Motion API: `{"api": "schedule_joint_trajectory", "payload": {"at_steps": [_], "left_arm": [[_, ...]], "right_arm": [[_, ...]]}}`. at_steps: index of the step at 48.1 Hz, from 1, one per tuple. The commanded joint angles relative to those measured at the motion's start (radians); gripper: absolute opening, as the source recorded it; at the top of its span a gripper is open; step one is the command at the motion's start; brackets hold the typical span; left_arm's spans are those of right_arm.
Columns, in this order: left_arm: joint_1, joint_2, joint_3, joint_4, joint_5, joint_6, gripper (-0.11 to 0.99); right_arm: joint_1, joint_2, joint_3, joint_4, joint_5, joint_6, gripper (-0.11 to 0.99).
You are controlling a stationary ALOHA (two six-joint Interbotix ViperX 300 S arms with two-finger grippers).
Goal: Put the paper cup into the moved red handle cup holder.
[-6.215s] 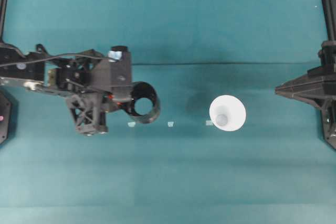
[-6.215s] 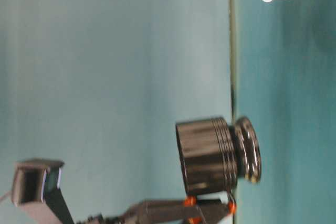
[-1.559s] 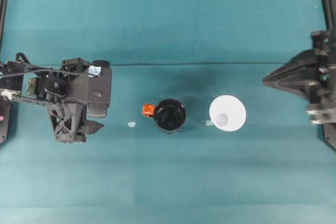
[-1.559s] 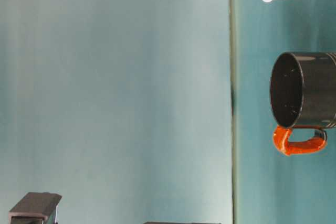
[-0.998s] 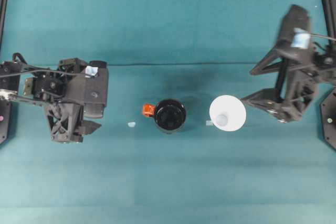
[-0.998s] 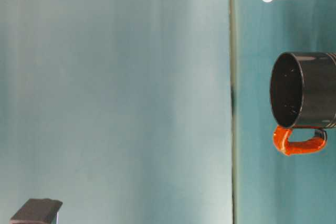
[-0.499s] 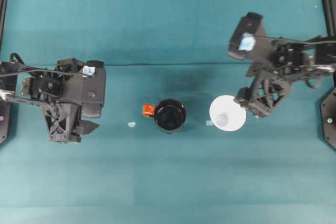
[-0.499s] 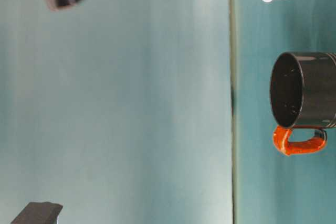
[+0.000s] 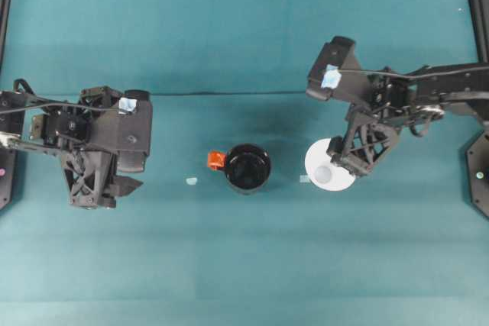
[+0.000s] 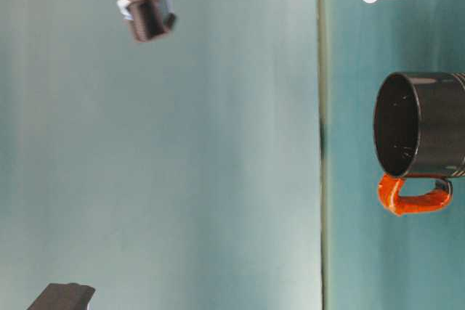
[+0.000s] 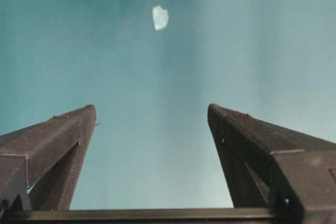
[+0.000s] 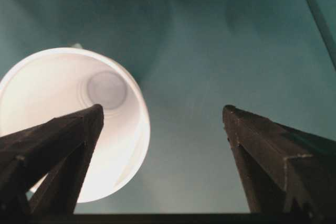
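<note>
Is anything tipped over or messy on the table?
Nothing is tipped or spilled. The paper cup and the black red handle cup holder both stand upright. A few tiny pale scraps lie on the teal table.

Left gripper (image 9: 122,183) fingers spread, right gripper (image 9: 341,159) fingers spread

No legible text, label, brand, number or sign appears in any view. The cup (image 9: 324,174), the holder (image 9: 247,168) and the table cloth (image 9: 244,265) carry no printing. The pale tags on the two wrist cameras (image 9: 127,104) (light blue patches, seen from overhead) are too small to show any characters, and the small pale scraps (image 9: 191,181) lying on the cloth are blank.
</note>
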Motion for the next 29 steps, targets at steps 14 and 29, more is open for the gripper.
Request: {"api": "schedule_joint_trajectory", "payload": {"at_steps": [14,29], "left_arm": [[-0.002,-0.005,-0.009,0.003,-0.017,-0.002,0.94],[-0.002,-0.005,-0.009,0.003,-0.017,-0.002,0.94]], "right_arm": [[0.000,0.060,0.008,0.002,-0.014,-0.002,0.83],[0.002,0.060,0.003,0.003,-0.052,0.002,0.77]]}}
